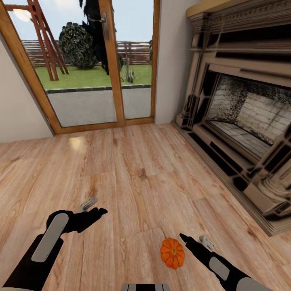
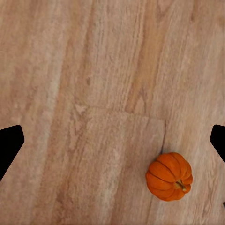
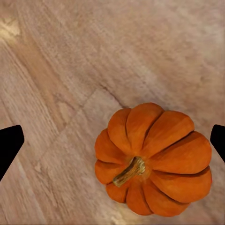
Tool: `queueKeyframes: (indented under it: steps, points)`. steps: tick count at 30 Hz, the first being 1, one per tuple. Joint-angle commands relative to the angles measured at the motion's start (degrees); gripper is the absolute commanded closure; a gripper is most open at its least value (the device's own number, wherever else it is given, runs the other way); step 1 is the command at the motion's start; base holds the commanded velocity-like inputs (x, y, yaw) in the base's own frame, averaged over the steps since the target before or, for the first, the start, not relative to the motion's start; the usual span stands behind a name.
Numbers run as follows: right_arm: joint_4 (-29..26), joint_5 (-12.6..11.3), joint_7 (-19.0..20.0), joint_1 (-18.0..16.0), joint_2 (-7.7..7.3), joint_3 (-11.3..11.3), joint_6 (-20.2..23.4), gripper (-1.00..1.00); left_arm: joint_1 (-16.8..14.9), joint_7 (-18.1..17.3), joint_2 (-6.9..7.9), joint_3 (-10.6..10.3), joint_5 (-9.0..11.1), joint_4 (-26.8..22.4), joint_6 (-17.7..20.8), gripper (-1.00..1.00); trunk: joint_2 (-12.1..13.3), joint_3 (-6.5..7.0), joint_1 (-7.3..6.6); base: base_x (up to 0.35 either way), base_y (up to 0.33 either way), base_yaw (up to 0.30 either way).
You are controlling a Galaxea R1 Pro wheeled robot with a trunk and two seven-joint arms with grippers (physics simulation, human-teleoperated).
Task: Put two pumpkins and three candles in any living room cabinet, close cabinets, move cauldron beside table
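Right gripper [image 1: 193, 240] hangs low over the wooden floor [image 1: 133, 173] with its two fingers spread wide and nothing between them; in the head view the dark fingertip [image 1: 184, 237] points toward the glass door and sits just beside the pumpkin [image 1: 172, 253], on the pumpkin's right, close but apart as far as can be told. In the right wrist view the pumpkin [image 3: 152, 159] lies large between the two black finger pads [image 3: 9, 143] at the picture's edges, its short brown stem [image 3: 127, 171] turned toward the camera and its orange ribs fanning out from it, resting on the planks. Left gripper [image 1: 92, 208] hovers farther out over the floor on the robot's left, well apart from the pumpkin, also spread wide and empty; its wrist view shows the pumpkin [image 2: 169, 176] small on the boards, with the finger pads [image 2: 10, 143] far apart at both edges. Beyond the grippers the bare plank floor runs to a glass door [image 1: 87, 60] in a wooden frame, with a lawn, a fence and a dark bush outside. Along the right wall stands an ornate dark fireplace surround [image 1: 238, 109] with a pale brick interior.
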Motion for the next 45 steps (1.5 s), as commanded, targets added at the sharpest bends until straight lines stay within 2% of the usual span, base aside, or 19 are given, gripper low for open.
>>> queueKeyframes:
  steps: [1,5,8,10,13,22,29,31,34,38,40,42,45]
  points:
    - [0.00,-0.62,0.13,-0.03,-0.04,0.30,0.22,-1.00,-0.03,0.60,0.07,-0.07,0.55,-0.11,-0.02,-1.00,-0.02,-0.05,-0.01,0.009,0.008,0.000]
    - [0.01,-0.68,0.19,-0.03,-0.17,0.30,2.06,-1.00,-0.04,0.60,0.10,-0.05,0.51,-0.16,-0.02,-1.00,-0.02,-0.05,-0.01,0.003,0.003,0.000]
    - [0.04,-1.78,0.25,-0.02,-0.25,0.30,3.47,-1.00,-0.04,0.60,0.10,-0.04,0.51,-0.17,-0.02,-1.00,-0.02,-0.05,-0.01,0.000,0.000,0.000]
    - [0.22,-4.37,0.38,-0.03,-0.39,0.33,3.97,-1.00,-0.03,0.60,0.10,-0.04,0.49,-0.17,-0.02,-1.00,-0.03,-0.27,0.02,0.000,0.000,0.000]
    - [1.76,-6.12,0.43,-0.03,-0.47,0.34,4.16,-1.00,-0.03,0.60,0.10,-0.04,0.48,-0.17,-0.02,-1.00,-0.07,-0.93,0.09,0.000,0.000,0.000]
    - [3.75,-7.63,0.31,-0.03,-0.57,0.30,4.22,-1.00,-0.04,0.60,0.10,-0.04,0.51,-0.13,-0.02,-1.00,-0.19,-2.93,0.33,0.000,0.000,0.000]
    - [3.87,-7.78,0.37,-0.03,-0.57,0.30,4.38,-1.00,-0.03,0.60,0.10,-0.04,0.52,-0.09,-0.02,-1.00,-0.29,-4.48,0.51,0.000,0.000,0.000]
    - [3.88,-7.83,0.79,-0.03,-0.66,0.30,4.39,-1.00,-0.03,0.60,0.10,-0.04,0.55,-0.09,-0.02,-1.00,-0.31,-4.92,0.56,0.000,0.000,0.000]
    - [3.87,-7.87,3.82,-0.03,-1.14,0.30,4.80,-1.00,-0.03,0.60,0.10,-0.04,0.54,-0.09,-0.02,-1.00,-0.35,-5.58,0.64,0.000,0.000,0.000]
    - [3.88,-7.74,7.87,-0.02,-1.32,0.31,7.95,-1.00,-0.03,0.60,0.10,-0.04,0.49,-0.08,-0.02,-1.00,-0.41,-6.47,0.74,0.000,0.000,0.000]
    - [3.85,-7.82,8.49,-0.03,-1.35,0.30,8.76,-1.00,-0.03,0.60,0.10,-0.04,0.49,-0.08,-0.02,-1.00,-0.43,-6.91,0.79,0.000,0.000,0.000]
    - [3.82,-8.57,8.73,-0.02,-1.35,0.28,9.09,-1.00,-0.03,0.60,0.10,-0.04,0.52,-0.08,-0.02,-1.00,-0.46,-7.36,0.84,0.000,0.000,0.000]
    - [3.80,-10.90,8.79,-0.01,-1.34,0.29,9.45,-1.00,-0.03,0.60,0.10,-0.04,0.50,-0.04,-0.02,-1.00,-0.50,-8.02,0.92,0.000,0.000,0.000]
